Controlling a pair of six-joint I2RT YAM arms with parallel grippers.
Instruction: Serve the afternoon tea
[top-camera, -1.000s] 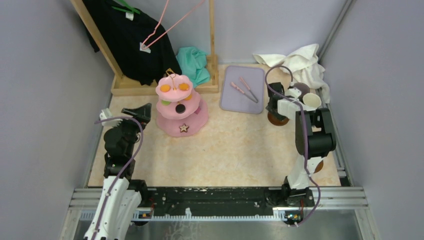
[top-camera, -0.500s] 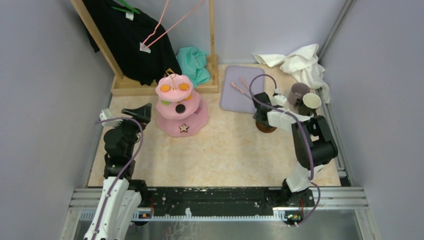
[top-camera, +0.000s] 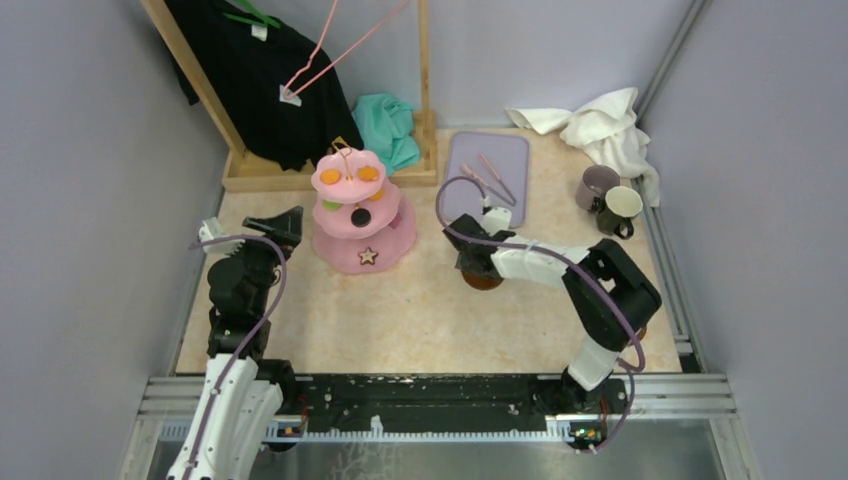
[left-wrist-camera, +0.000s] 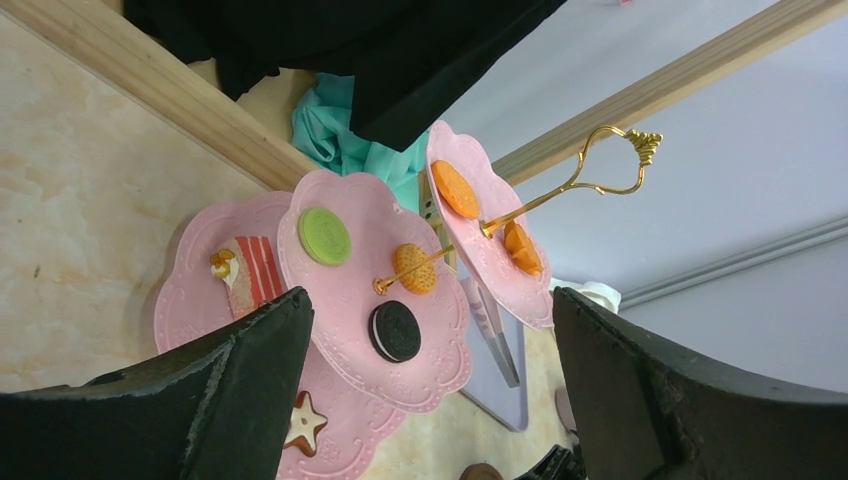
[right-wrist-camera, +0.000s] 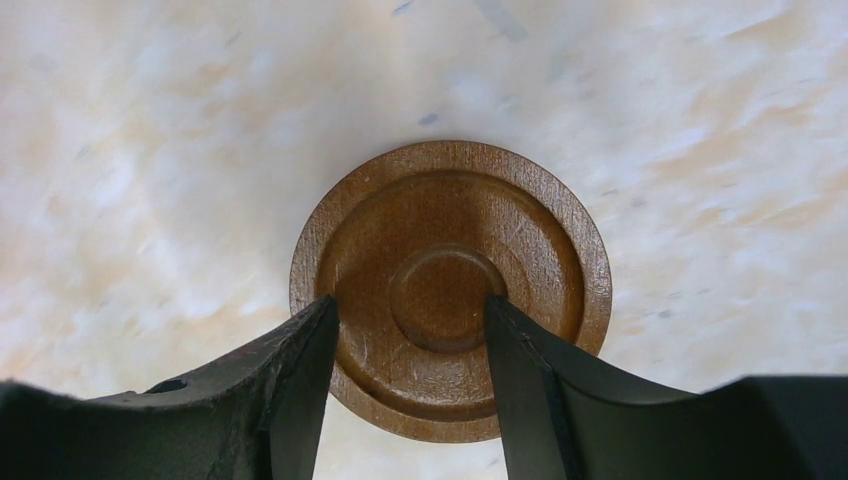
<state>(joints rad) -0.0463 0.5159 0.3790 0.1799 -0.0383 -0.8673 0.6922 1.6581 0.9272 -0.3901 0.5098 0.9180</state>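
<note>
My right gripper (top-camera: 480, 272) (right-wrist-camera: 411, 300) hovers low over mid-table, open. Its fingertips lie inside the well of a brown saucer (top-camera: 484, 282) (right-wrist-camera: 450, 290), either side of the saucer's round centre; the saucer is wider than the gap. The pink three-tier stand (top-camera: 395, 235) (left-wrist-camera: 450, 350) stands left of centre, carrying orange rounds (top-camera: 330, 176), a green round (left-wrist-camera: 325, 236), a black round (top-camera: 360, 216) (left-wrist-camera: 396, 331) and a brown star (top-camera: 368, 256) (left-wrist-camera: 303, 423). My left gripper (top-camera: 283, 222) (left-wrist-camera: 430, 295) is open just left of the stand, holding nothing. A mauve mug (top-camera: 597, 185) and a cream mug (top-camera: 622, 208) stand at the right edge.
A lilac tray (top-camera: 465, 150) with thin pink tongs (top-camera: 495, 178) lies behind the saucer. A white cloth (top-camera: 600, 125) is bunched at the back right. A wooden rack (top-camera: 330, 175) with a black garment (top-camera: 260, 70) and a teal cloth (top-camera: 388, 125) stands behind the stand.
My right arm has swung left from beside the mugs towards mid-table, and the brown saucer has travelled with its fingertips. The left arm has not moved.
</note>
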